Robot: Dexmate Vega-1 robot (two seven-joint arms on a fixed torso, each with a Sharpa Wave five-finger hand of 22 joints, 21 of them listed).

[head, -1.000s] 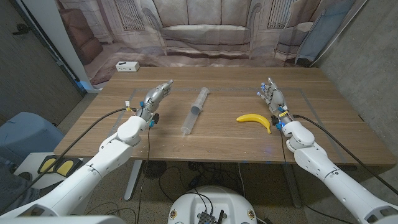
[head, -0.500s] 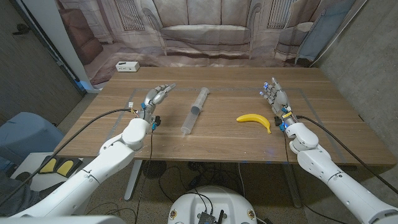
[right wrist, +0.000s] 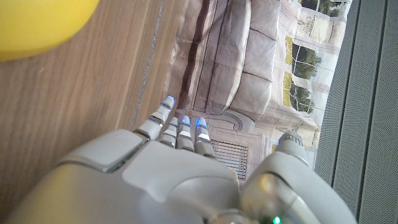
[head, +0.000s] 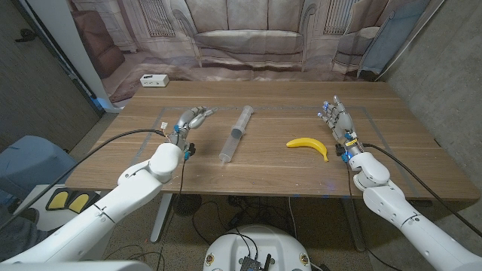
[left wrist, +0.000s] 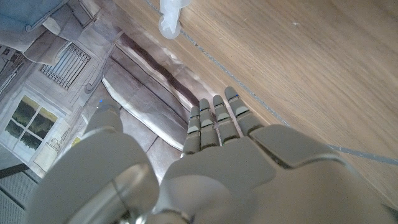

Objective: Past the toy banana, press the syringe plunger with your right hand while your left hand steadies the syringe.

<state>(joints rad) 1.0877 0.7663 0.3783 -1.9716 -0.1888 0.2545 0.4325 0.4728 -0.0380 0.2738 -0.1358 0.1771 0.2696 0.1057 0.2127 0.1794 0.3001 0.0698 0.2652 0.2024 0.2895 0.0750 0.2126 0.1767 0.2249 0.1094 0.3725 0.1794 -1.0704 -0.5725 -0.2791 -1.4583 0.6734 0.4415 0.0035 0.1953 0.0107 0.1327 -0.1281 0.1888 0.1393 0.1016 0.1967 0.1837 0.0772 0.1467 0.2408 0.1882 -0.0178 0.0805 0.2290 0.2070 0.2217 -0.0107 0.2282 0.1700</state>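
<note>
1. Reaching in from the near left corner, the left hand sits over the wooden table with its fingers stretched forward and close together, holding nothing.
2. From the left wrist view, the same hand shows its palm, the fingers lying straight and side by side well above the wood.
3. The syringe lies to the right of the left hand, near it but not touching, a strip of bare wood between them.
4. It is a clear plastic syringe lying flat, running diagonally, its far end toward the back of the table and its near end closer to the robot; one pale end of it appears beyond the fingertips in the left wrist view.
5. The right hand stands over the right part of the table, fingers spread slightly and pointing away from the robot, gripping nothing.
6. In the right wrist view its palm and fingers hang beside the tabletop.
7. The toy banana lies just to the left of the right hand, curved, its right tip near the wrist; it does not touch the hand.
8. The banana lies between the right hand and the syringe, which is well apart from that hand.
9. A small white box sits at the far left corner of the table.
</note>
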